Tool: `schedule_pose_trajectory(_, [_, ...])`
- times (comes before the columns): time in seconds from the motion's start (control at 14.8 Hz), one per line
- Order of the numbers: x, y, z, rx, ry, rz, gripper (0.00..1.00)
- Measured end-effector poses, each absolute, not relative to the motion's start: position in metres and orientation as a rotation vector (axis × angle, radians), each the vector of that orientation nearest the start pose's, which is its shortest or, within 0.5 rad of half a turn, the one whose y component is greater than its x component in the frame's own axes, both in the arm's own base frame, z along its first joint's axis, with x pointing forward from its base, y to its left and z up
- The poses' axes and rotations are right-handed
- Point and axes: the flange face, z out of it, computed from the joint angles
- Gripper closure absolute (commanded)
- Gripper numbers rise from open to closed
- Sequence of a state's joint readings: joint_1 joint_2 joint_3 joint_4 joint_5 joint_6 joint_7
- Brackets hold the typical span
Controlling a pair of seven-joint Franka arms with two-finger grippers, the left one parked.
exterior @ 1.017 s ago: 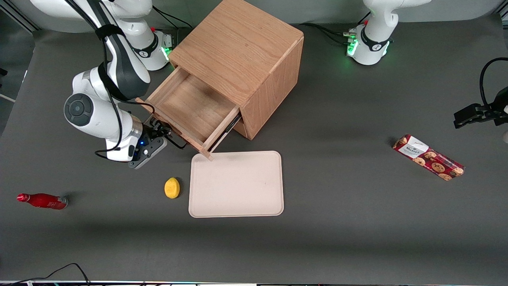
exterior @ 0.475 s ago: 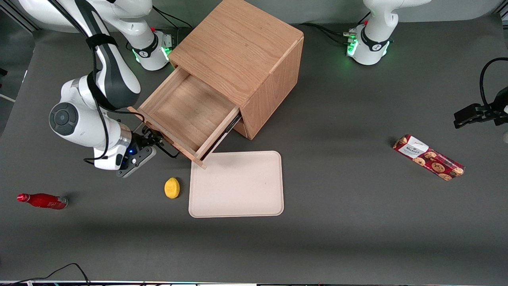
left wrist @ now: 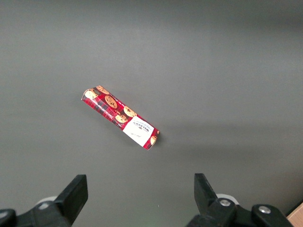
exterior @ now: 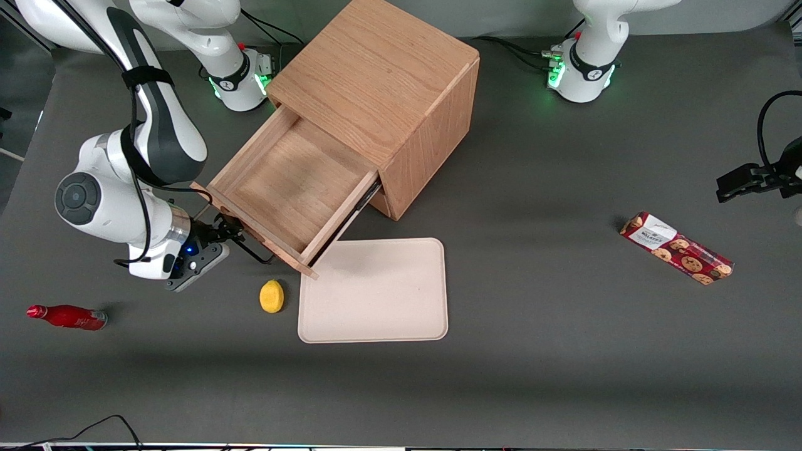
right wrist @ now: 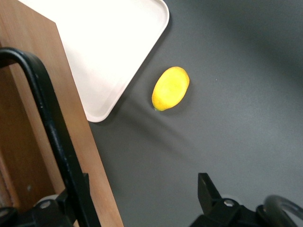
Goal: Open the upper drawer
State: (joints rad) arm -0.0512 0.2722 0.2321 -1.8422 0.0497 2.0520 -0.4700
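The bent right arm's gripper [exterior: 227, 233] hooks open fingers around the black handle [right wrist: 52, 137] of the upper drawer [exterior: 285, 188], pulled far out of the cabinet [exterior: 388, 81]; the cookie box's [exterior: 677, 248] label is too small to read.

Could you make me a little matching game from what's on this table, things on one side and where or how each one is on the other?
Things:
1. upper drawer
2. lemon
3. red bottle
4. gripper

States:
A. lying on its side toward the working arm's end of the table
B. at the black handle
C. pulled out, nothing inside
D. beside the tray, on the mat

Pairs: 1-C, 2-D, 3-A, 4-B
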Motion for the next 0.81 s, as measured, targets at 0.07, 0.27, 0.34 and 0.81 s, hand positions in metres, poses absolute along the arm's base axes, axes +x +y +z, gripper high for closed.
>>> schedule_pose_trajectory(0.07, [0.6076, 0.1053, 0.3789, -2.884, -0.924, 0.063, 0.0])
schedule_pose_trajectory(0.27, [0.6083, 0.105, 0.3784, -2.882, -0.922, 0.072, 0.0])
schedule_pose_trajectory(0.34, [0.6086, 0.105, 0.3782, -2.881, -0.922, 0.074, 0.0])
schedule_pose_trajectory(0.81, [0.6102, 0.1034, 0.3831, -2.88, -0.92, 0.085, 0.0])
